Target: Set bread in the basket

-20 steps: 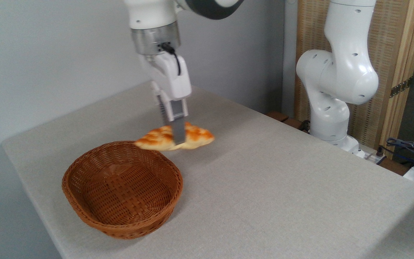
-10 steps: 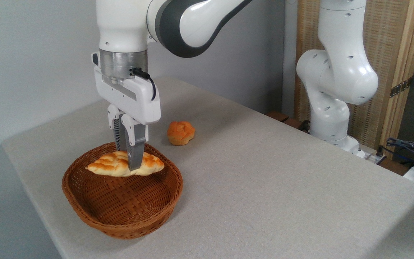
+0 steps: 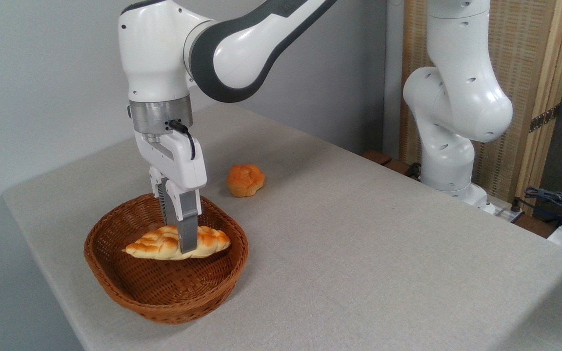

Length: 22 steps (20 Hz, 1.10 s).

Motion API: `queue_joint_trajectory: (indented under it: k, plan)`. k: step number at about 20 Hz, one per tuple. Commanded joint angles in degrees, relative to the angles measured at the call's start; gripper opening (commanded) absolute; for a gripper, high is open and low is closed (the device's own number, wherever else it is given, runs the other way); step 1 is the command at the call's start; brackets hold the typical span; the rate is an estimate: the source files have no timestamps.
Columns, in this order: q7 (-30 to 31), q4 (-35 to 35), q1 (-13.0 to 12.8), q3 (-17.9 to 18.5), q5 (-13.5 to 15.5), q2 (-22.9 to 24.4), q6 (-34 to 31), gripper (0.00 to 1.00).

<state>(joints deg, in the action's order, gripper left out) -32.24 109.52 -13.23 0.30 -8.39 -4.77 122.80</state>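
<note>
My fingers [image 3: 185, 239]: 2 grey fingers pointing straight down, part open around the middle of the loaf; the front one crosses the crust, the back one is mostly hidden behind it.

Bread: the long braided loaf with pointed ends, golden-orange crust and pale seams [image 3: 164, 244], is between my opened fingers, lying roughly level, its length running left to right inside the basket.

Bread's place: within the rim, over the back half of the bowl; whether its underside touches the weave I cannot tell, as the near wall and the loaf itself hide the contact.

Basket: the oval reddish-brown woven wicker basket with a rolled rim [image 3: 164, 312] sits on the bench near its left front corner; the front half of its floor shows bare weave.

My wrist: white housing with a metal ring and a black cable plug, directly above the basket's back rim.

Bun: 1 small round orange bun [image 3: 245, 180] rests on the bench behind and to the right of the basket, apart from it and from my fingers.

Bench: grey cloth-covered top [image 3: 359, 234].

Arm base: my white column stands at the bench's far right edge, in front of a slatted wooden screen [image 3: 530, 73].

Right edge: dark cables and a plug [image 3: 554, 200] lie beyond the bench.
</note>
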Motion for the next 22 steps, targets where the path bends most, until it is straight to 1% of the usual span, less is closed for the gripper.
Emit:
queue_joint_trajectory:
  k: [1,5,9,13,15,16,17,19,22]
  plan:
    - [0.78,0.26,-0.13,0.22,-1.19,0.47,0.6,1.0]
    - [0.78,0.17,-0.13,0.31,-1.28,0.55,0.6,1.0]
    - [0.78,0.08,-0.04,0.66,-3.12,0.56,0.6,1.0]
    - [1.13,-0.62,0.22,1.19,-2.86,1.26,0.69,1.0]
    - [1.22,-1.24,0.66,1.28,-2.51,2.83,0.43,1.0]
    - [1.39,-1.41,0.66,2.06,-2.42,3.54,-0.36,1.0]
    - [1.39,-1.67,0.58,2.76,-1.64,4.5,-1.76,1.0]
    - [1.13,-5.78,0.58,2.86,1.26,4.69,-7.8,1.0]
    - [0.96,-10.02,0.58,2.77,1.8,4.16,-15.81,1.0]
